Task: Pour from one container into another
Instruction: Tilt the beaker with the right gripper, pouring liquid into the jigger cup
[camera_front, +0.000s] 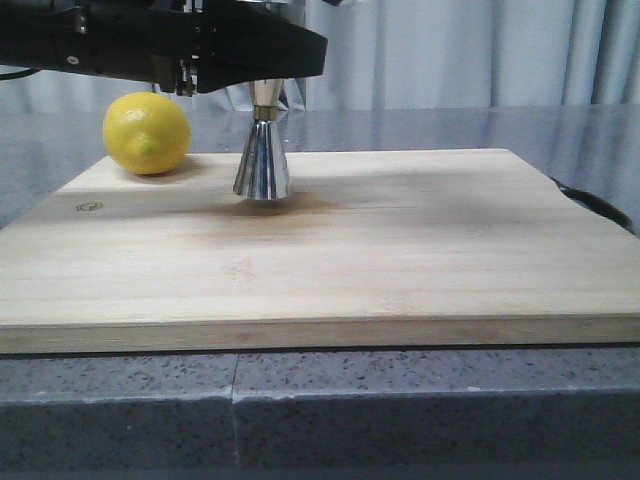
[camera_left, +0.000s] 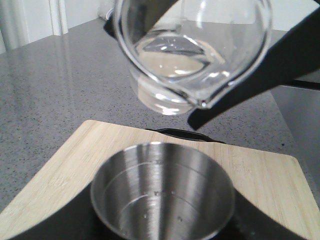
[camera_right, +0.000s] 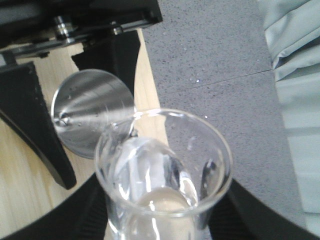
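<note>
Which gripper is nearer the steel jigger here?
Left. The left gripper has its fingers on either side of the jigger's upper cup, gripping it; the right gripper holds the glass beaker tilted just above that cup.

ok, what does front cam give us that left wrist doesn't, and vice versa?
Front only: the lemon on the board's far left corner, and the steel jigger's lower cone and gold waist band, standing upright on the board.

Left wrist only: the glass beaker, tilted with its pouring lip above the jigger's open mouth, and the inside of that cup.

Both: the jigger and the wooden board.
</note>
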